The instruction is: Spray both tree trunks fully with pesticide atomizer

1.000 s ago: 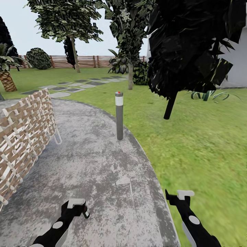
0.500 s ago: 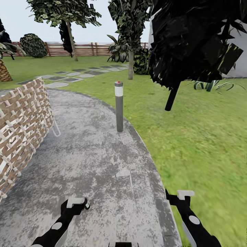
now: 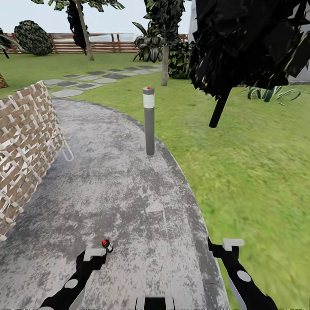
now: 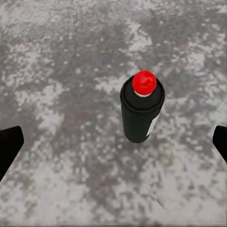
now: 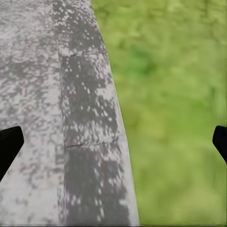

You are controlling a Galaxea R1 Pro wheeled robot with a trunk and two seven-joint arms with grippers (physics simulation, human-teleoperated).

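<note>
While the pesticide atomizer [image 4: 142, 109] stands ungrasped on the paving [image 3: 129, 193] below the wide-open left jaws, right jaws likewise wide, both trees remain unsprayed.

garden | lawn [image 3: 249, 163] | stepping stones [image 3: 86, 79] | slat fence [image 3: 112, 44] | trees [image 3: 165, 51]

My head camera tilts down and rolls forward: the grey bollard light [image 3: 149, 120] and the woven wicker chair [image 3: 26, 146] sit higher in view. A black spray can with a red cap [image 3: 106, 244] now peeks out beside my left gripper [image 3: 95, 255].
</note>
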